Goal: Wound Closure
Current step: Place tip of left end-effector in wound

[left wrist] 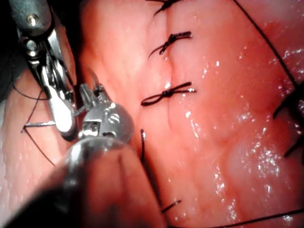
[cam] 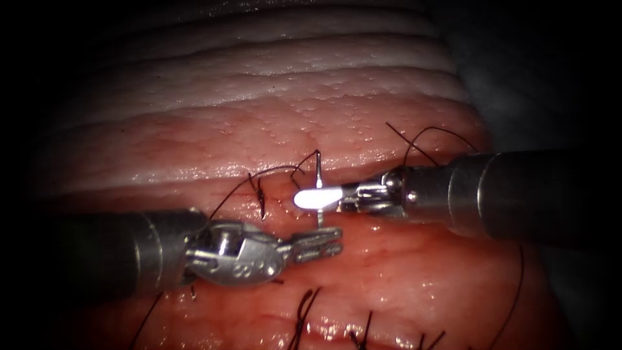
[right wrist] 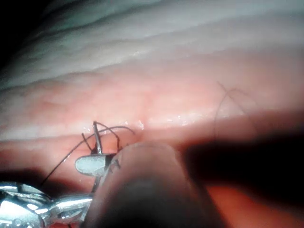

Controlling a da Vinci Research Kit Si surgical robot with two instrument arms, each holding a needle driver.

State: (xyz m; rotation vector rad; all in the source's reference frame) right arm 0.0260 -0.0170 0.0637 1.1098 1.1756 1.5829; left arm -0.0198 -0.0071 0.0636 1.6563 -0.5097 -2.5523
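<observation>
Left claw (cam: 317, 243) under needle (cam: 319, 178) gripped by right claw (cam: 317, 198).

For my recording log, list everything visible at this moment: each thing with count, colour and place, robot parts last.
Tissue: one piece, pink and pale, under both tools.
Cut: one, running through the stitches in the left wrist view.
Needle: one, thin silvery metal, standing between the two tool tips; held by the right tool, its other end at the left tool's jaws; whether it is in the tissue cannot be told.
Thread: dark, running from the needle's upper end down to the left.
Stitches: several, dark, tied across the cut.
Cut ends of thread: several, dark, near the endoscope view's bottom edge.
Left tool: metal, at the needle's lower end.
Right tool: metal, shut on the needle.
</observation>
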